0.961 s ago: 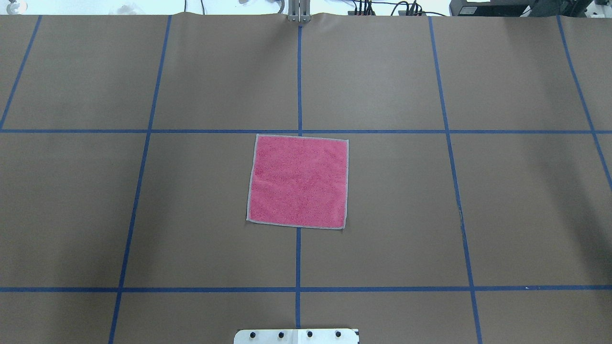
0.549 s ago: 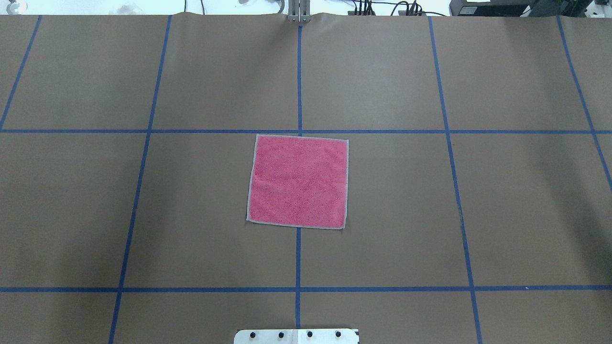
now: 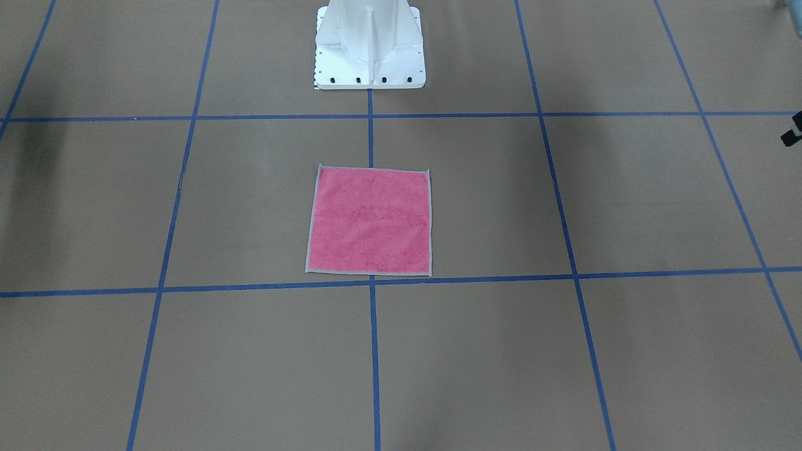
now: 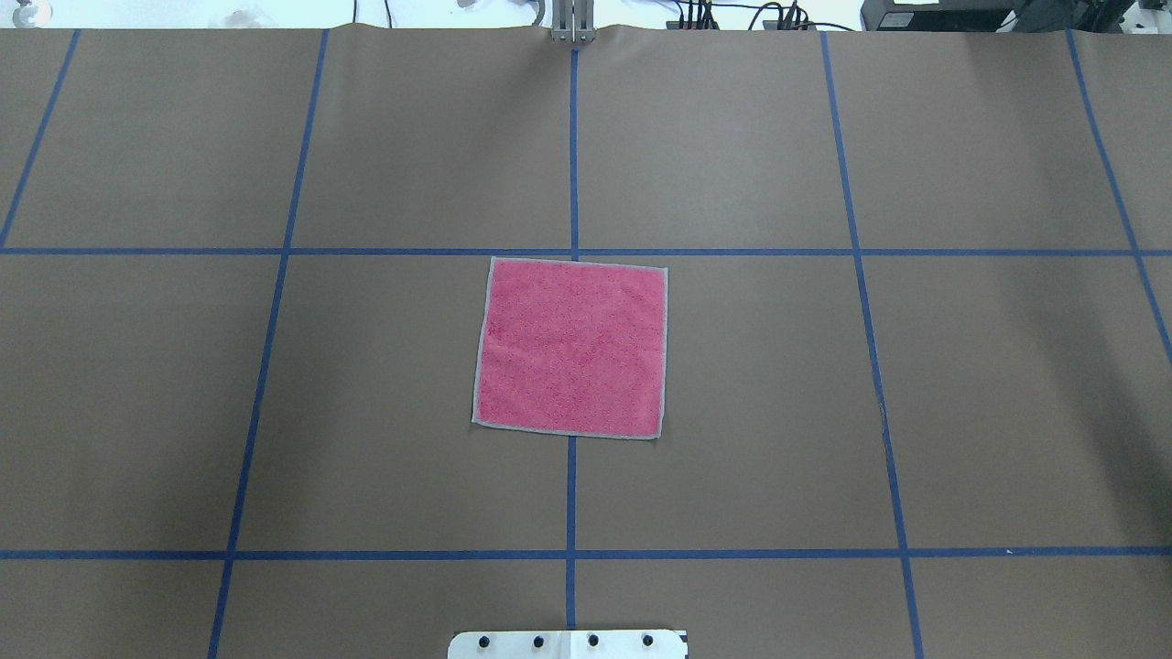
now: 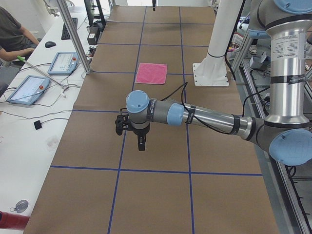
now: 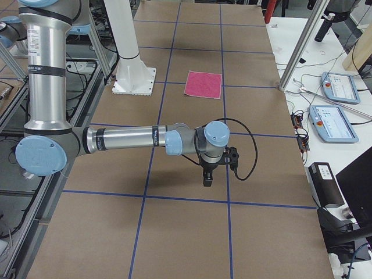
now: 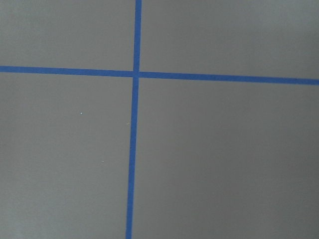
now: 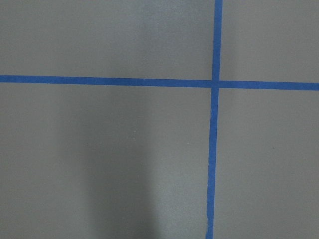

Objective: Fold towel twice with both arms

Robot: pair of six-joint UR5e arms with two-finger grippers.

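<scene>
The towel [image 4: 569, 348] lies flat and unfolded at the table's middle, pink face up, with a light grey edge; it also shows in the front view [image 3: 369, 220] and both side views [image 5: 151, 73] [image 6: 203, 84]. My left gripper [image 5: 141, 144] hangs above the table far out at the robot's left end, well apart from the towel. My right gripper [image 6: 207, 177] hangs likewise far out at the right end. Both show only in the side views, and both are open. Both wrist views show only brown paper and blue tape.
The table is covered in brown paper [image 4: 824, 412] with a blue tape grid. The white pedestal base [image 3: 369, 56] stands at the robot's edge behind the towel. Tablets [image 5: 29, 87] and cables lie beyond the far edge. A small black part [image 3: 792, 134] shows at the front view's right edge.
</scene>
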